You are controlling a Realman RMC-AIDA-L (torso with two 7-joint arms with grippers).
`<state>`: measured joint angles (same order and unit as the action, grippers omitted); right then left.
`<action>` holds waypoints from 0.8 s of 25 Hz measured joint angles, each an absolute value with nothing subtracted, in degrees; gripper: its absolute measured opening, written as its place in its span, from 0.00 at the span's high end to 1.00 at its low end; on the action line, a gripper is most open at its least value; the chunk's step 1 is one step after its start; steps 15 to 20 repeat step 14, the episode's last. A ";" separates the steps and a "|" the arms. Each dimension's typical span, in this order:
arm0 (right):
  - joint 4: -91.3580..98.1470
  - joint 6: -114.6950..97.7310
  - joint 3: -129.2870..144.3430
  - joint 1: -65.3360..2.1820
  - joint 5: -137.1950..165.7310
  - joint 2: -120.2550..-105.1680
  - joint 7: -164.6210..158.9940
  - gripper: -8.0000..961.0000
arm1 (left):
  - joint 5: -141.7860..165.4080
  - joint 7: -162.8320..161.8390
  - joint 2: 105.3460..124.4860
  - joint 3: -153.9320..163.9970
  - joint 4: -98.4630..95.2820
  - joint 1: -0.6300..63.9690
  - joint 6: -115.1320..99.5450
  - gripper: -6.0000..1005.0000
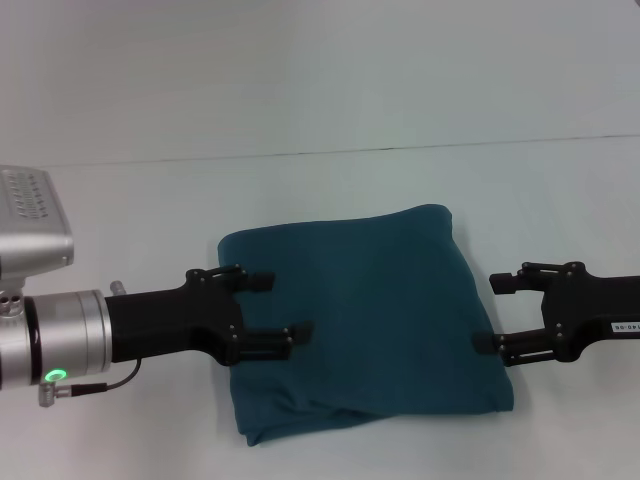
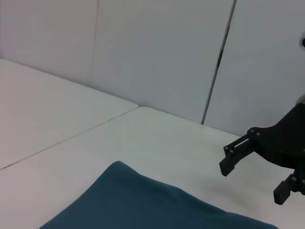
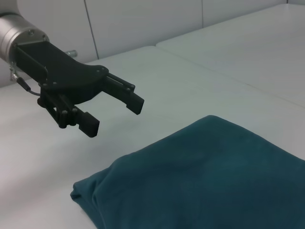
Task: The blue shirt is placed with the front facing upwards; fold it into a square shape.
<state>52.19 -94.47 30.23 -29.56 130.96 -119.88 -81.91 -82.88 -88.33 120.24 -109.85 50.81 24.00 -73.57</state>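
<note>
I see the white table (image 1: pixel 330 110) spanning the whole field, a seam line crossing it beyond the cloth. The blue shirt (image 1: pixel 365 320) lies folded into a rough square at the centre of the table, plain teal side up, its near edge slightly bunched. My left gripper (image 1: pixel 268 310) hovers over the shirt's left edge with its fingers spread apart and nothing between them. My right gripper (image 1: pixel 497 312) hovers at the shirt's right edge, likewise spread wide and empty; neither visibly grips the cloth.
</note>
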 joint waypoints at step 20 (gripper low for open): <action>52.09 -94.28 30.23 -29.60 130.96 -119.88 -81.91 0.02 | -82.89 -88.33 120.23 -109.95 50.80 23.61 -73.59 0.12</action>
